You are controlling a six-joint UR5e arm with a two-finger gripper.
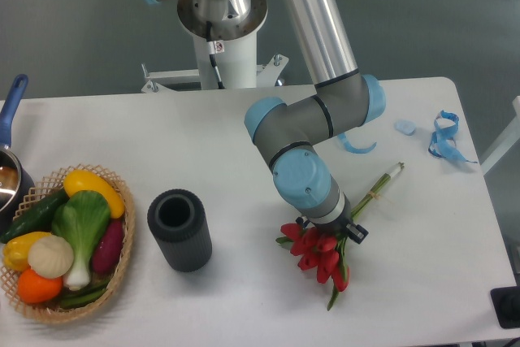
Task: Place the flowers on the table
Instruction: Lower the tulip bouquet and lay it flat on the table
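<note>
The flowers (321, 256), red tulips with green leaves, lie low over the white table (244, 144) at its front right, their long green stems (380, 184) slanting up to the right. My gripper (335, 229) is pressed down right behind the blooms, where the stems meet the heads. The fingertips show on either side of the stems, still closed on them. The blooms appear to rest on the tabletop.
A dark ribbed cylindrical vase (179, 229) stands upright left of the flowers. A wicker basket of vegetables (65, 241) sits at the front left, a pot with a blue handle (12, 160) at the left edge. Blue ribbon pieces (443, 136) lie at the back right.
</note>
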